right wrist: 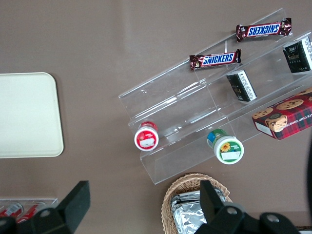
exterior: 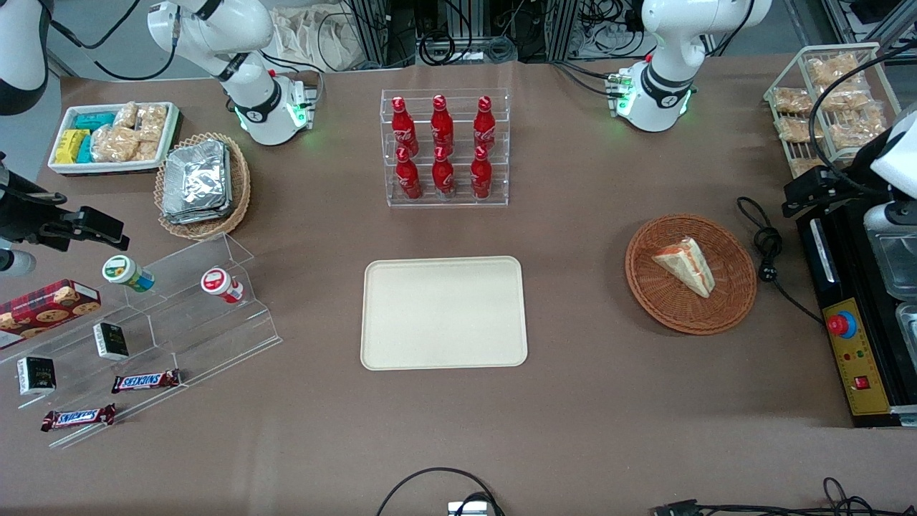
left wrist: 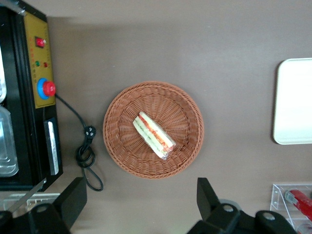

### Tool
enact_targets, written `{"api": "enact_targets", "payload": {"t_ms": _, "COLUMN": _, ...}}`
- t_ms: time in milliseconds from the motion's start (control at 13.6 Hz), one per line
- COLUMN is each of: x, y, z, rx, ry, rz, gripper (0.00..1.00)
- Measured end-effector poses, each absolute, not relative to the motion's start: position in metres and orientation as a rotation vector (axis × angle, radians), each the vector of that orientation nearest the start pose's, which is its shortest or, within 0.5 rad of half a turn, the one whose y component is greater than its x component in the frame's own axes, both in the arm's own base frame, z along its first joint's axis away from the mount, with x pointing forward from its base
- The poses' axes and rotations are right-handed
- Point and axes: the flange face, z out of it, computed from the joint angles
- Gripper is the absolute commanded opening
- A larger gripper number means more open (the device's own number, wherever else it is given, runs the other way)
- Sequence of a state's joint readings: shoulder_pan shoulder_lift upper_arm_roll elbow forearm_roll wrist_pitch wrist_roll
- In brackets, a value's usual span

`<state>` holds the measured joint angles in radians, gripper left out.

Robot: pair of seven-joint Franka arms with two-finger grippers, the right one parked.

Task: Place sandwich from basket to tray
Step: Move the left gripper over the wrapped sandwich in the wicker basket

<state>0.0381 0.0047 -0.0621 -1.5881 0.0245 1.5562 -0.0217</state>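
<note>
The sandwich (exterior: 685, 266) sits in the basket (exterior: 731, 301) toward the working arm's end of the surface (exterior: 609, 401), well apart from the bare tray (exterior: 443, 312), while the gripper (left wrist: 141, 204) hangs high above it, fingers spread wide and holding nothing.

I'm getting bright, even overhead light across the bench (exterior: 573, 430), with only soft, short shadows under the basket (exterior: 648, 287) and the tray (exterior: 444, 358). Glare shows on the foil packs (exterior: 195, 180) and clear acrylic steps (exterior: 215, 315) (the wrist views look slightly softer). The pincer (left wrist: 141, 204), high above the basket, reads dark and a little blurred.
</note>
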Motion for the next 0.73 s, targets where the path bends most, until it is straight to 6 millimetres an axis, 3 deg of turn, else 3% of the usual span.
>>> {"api": "enact_targets", "payload": {"t_ms": 293, "x": 0.566, "y": -0.043, "z": 0.575, "rx": -3.062, "ry": -0.189, "rz": 0.126, "gripper": 1.00}}
{"api": "enact_targets", "payload": {"t_ms": 733, "x": 0.564, "y": -0.040, "z": 0.491, "rx": -3.034, "ry": -0.431, "rz": 0.106, "gripper": 1.00}}
